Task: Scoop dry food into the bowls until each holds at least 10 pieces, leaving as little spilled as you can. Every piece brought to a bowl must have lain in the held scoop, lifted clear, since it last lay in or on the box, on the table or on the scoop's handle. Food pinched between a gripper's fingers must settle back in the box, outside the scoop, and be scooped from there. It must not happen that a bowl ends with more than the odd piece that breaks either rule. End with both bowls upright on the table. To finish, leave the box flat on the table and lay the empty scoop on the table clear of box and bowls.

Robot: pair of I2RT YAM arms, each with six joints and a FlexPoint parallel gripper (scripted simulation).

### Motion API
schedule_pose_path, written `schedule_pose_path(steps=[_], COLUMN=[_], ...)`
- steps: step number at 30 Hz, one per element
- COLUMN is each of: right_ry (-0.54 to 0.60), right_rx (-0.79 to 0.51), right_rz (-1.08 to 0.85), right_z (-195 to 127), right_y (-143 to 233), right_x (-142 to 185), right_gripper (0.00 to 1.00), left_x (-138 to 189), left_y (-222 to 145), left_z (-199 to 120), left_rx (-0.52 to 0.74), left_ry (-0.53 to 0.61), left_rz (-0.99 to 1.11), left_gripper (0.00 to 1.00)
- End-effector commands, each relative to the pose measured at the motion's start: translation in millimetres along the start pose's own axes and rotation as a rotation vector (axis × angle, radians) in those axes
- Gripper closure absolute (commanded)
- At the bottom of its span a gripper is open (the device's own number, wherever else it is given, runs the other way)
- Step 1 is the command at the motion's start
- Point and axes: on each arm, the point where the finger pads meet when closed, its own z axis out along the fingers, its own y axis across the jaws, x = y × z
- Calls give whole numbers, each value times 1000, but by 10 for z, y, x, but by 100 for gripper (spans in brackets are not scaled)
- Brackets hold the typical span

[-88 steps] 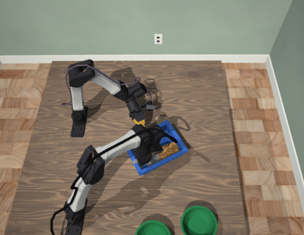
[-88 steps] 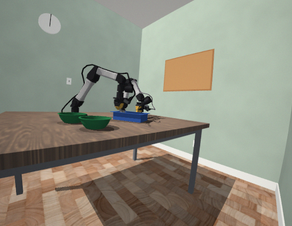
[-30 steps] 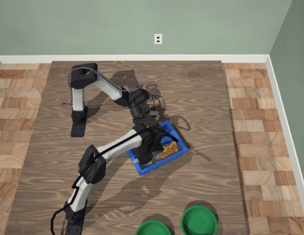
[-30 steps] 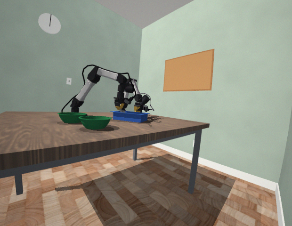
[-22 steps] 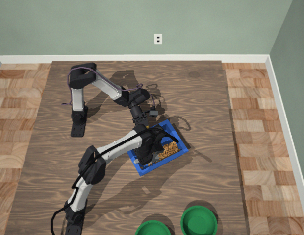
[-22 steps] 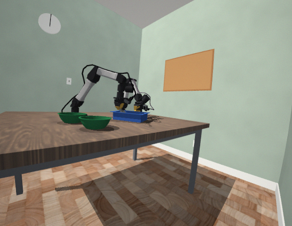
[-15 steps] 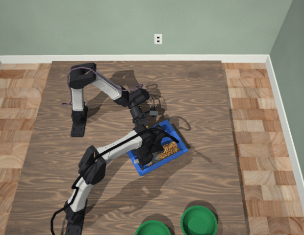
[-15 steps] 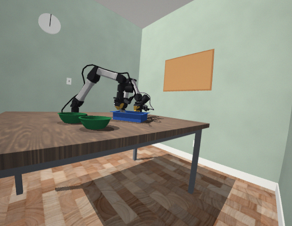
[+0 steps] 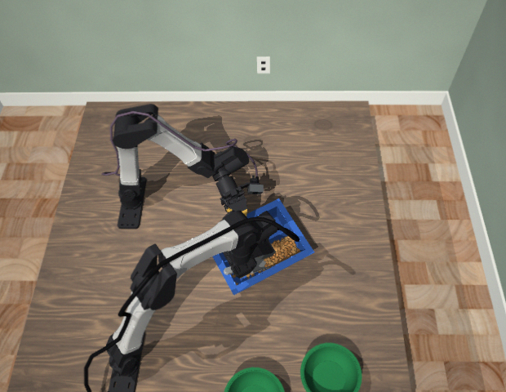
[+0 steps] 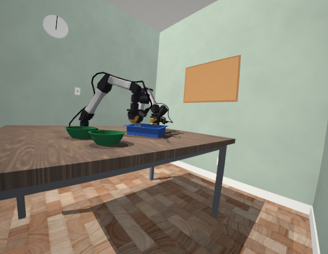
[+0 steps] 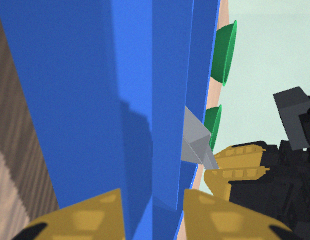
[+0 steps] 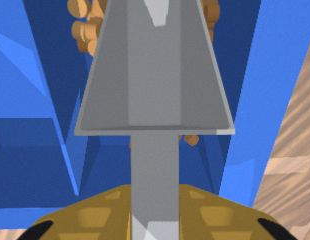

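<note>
The right gripper (image 9: 241,269) (image 10: 135,120) (image 11: 205,169) (image 12: 155,193) pinches the flat handle of a grey, flared scoop (image 9: 258,265) (image 10: 137,125) (image 11: 195,142) (image 12: 155,75) over brown pellets (image 9: 282,249) (image 12: 80,30) in the blue box (image 9: 273,272) (image 10: 145,131) (image 11: 95,100) (image 12: 275,75); the left gripper (image 9: 237,211) (image 10: 153,120) (image 11: 157,197) is slightly spread at its rim. Two round green bowls (image 9: 304,373) (image 10: 106,139) (image 11: 226,55) stand on wood-grained table (image 9: 350,295) (image 10: 63,153).

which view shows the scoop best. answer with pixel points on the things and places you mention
The right wrist view: it looks straight down on the scoop (image 9: 259,265) (image 10: 137,125) (image 11: 195,135) (image 12: 155,85), showing its tray and handle between the right gripper's fingers. The left wrist view catches it from the side, partly behind the box wall. The top view shows parts beneath the arm; the exterior, only a sliver above the rim.
</note>
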Motion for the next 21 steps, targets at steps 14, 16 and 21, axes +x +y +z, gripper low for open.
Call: schedule_pose_path(steps=[14, 16, 21], right_ry=[-46, -49, -55], right_rx=[-50, -43, -67], right_rz=[14, 8, -17], right_z=[-205, -213, -268], right_y=[-95, -83, -17], right_x=[-10, -8, -9], right_gripper=[100, 100, 100], left_x=[-55, -19, -26], left_y=[-197, -149, -351], left_z=[2, 6, -18], left_rx=[32, 22, 39], left_ry=[-5, 4, -1], left_rz=[35, 16, 55], left_gripper=[72, 72, 72])
